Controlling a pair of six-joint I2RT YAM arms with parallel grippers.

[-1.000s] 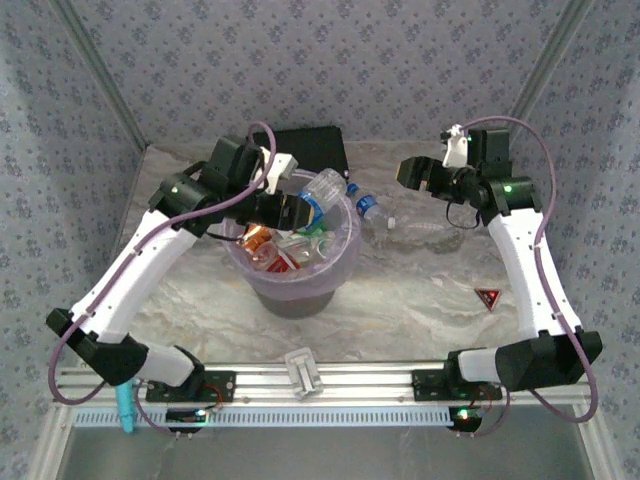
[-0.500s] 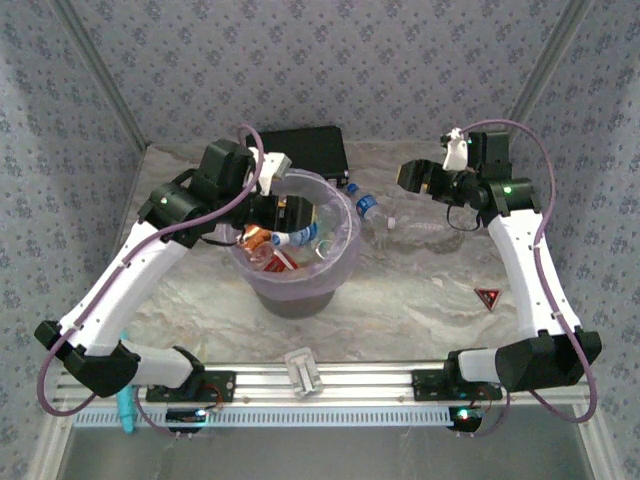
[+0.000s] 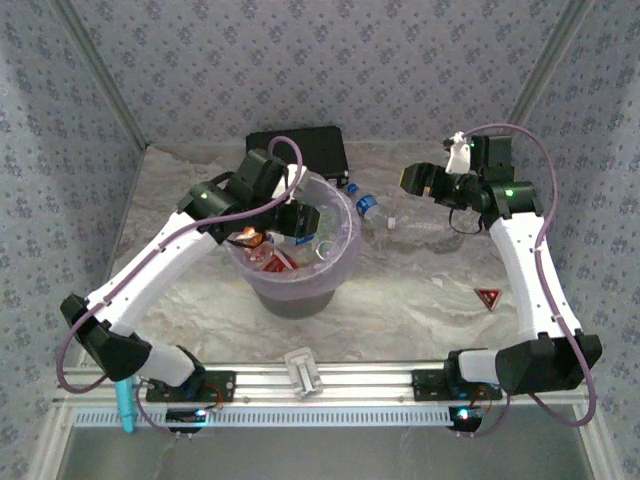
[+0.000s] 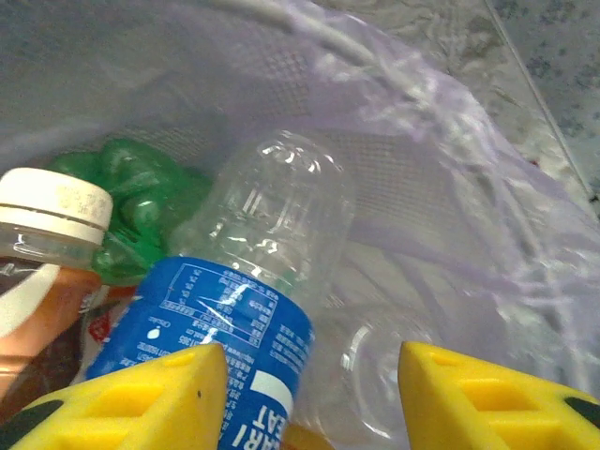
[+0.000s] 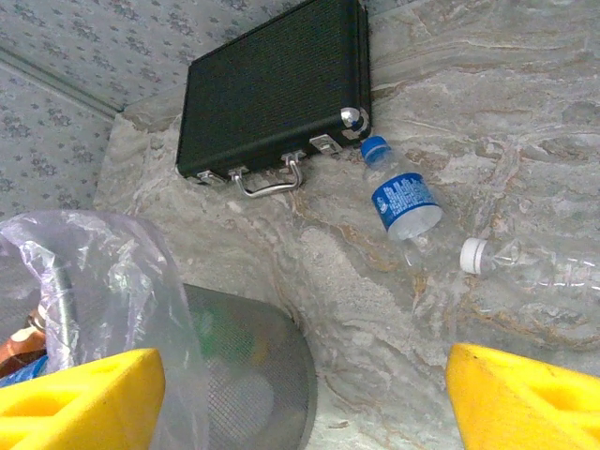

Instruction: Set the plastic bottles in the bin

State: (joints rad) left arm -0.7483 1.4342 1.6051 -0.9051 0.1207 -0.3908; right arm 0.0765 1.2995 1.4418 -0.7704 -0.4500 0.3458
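Note:
My left gripper [image 3: 300,218] hangs inside the mouth of the bin [image 3: 300,295], a grey mesh bucket with a lavender bag. Its jaws stand apart [image 4: 309,366] and grip nothing. Just below them a clear blue-labelled bottle [image 4: 244,300] lies loose against the left finger, on top of a crushed green bottle [image 4: 141,202] and an amber bottle with a white cap [image 4: 47,253]. On the table right of the bin lie a blue-capped bottle [image 3: 365,205] [image 5: 401,197] and a clear white-capped bottle [image 3: 420,230] [image 5: 544,267]. My right gripper [image 3: 412,180] [image 5: 305,361] hovers open above them.
A flat black case [image 3: 305,150] [image 5: 272,94] lies behind the bin at the back wall. On the front rail stands a white clip block [image 3: 302,372]. A red triangle sticker [image 3: 487,296] marks the table near the right arm. Patterned walls close in three sides.
The left gripper carried the clear blue-labelled bottle over the rim, let it go into the bin, and moved in over the opening. The right arm has barely moved.

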